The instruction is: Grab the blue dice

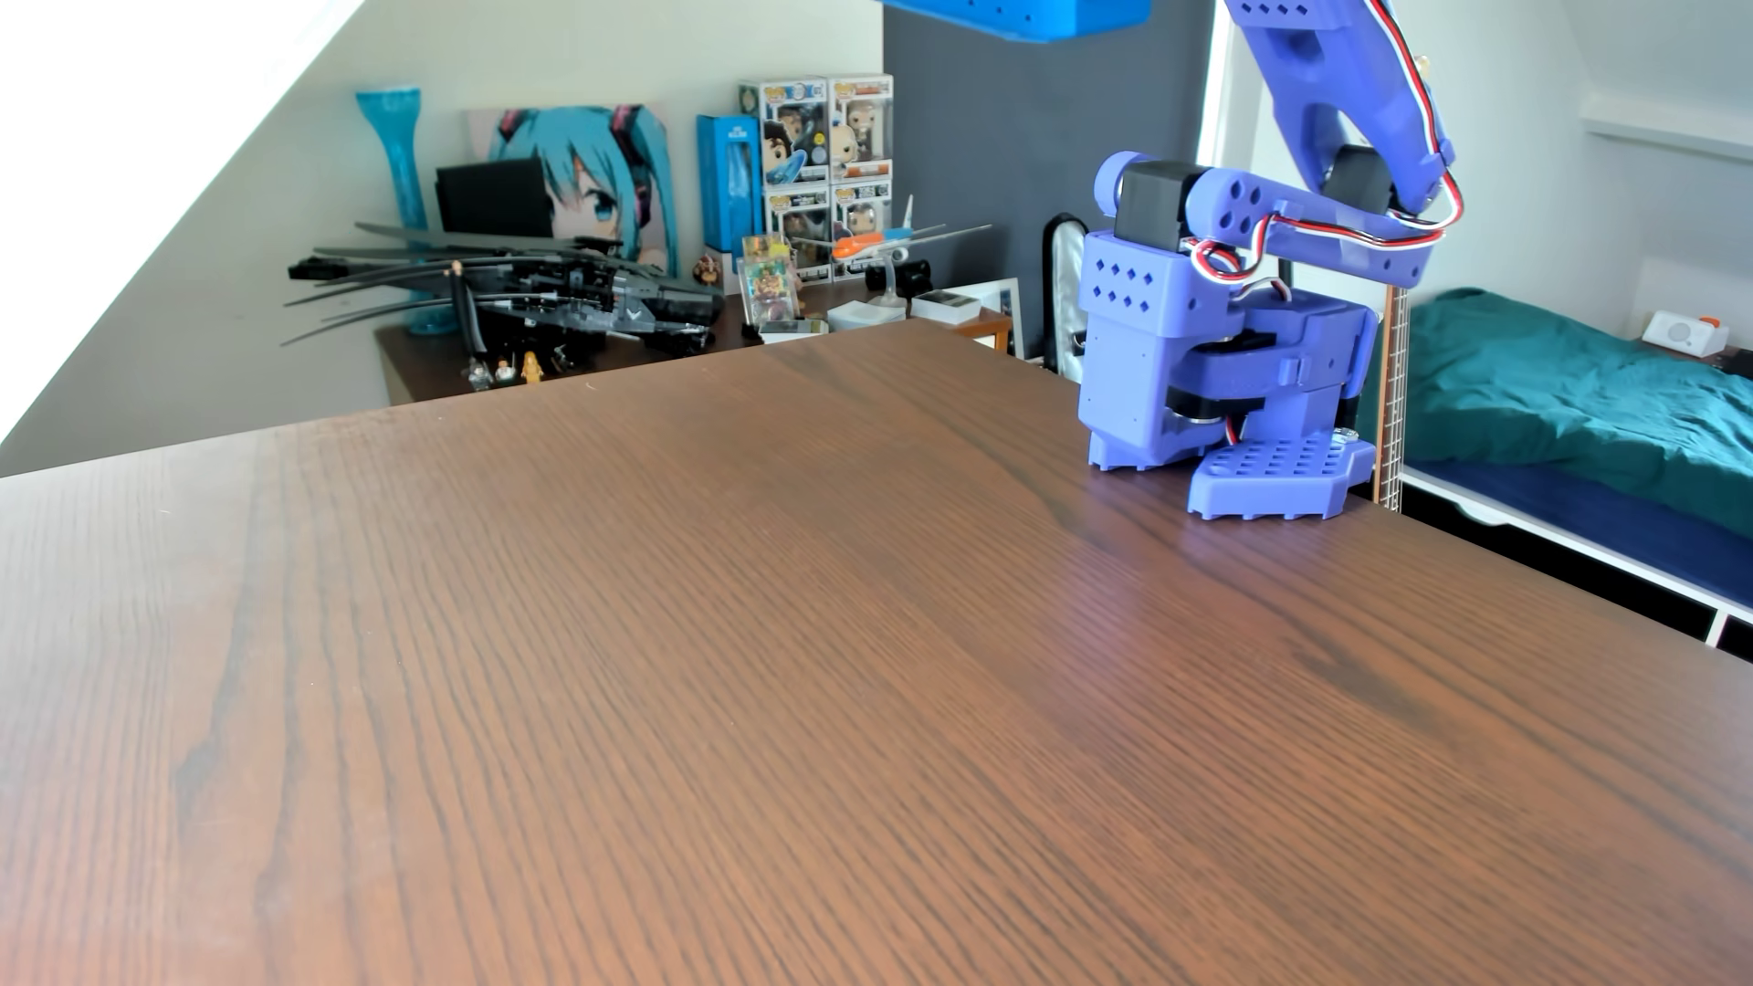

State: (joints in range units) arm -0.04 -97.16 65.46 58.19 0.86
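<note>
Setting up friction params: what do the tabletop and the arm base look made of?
Dark brown wood-grain tabletop: looks like veneer or laminate, with printed-looking grain lines and a smooth satin sheen; which one is unclear. Periwinkle-blue perforated arm base: likely 3D-printed plastic, matte, with a grid of holes and blocky edges.

Periwinkle-blue printed arm [1224,313], black servos, perforated base, red-white-black cables; brighter blue part, possibly the end effector [1020,17].

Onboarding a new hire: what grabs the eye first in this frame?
The purple arm base at the wooden table's far right edge, then the cluttered shelf of figures behind. No blue dice shows; a bright blue part pokes in at the top edge.
</note>
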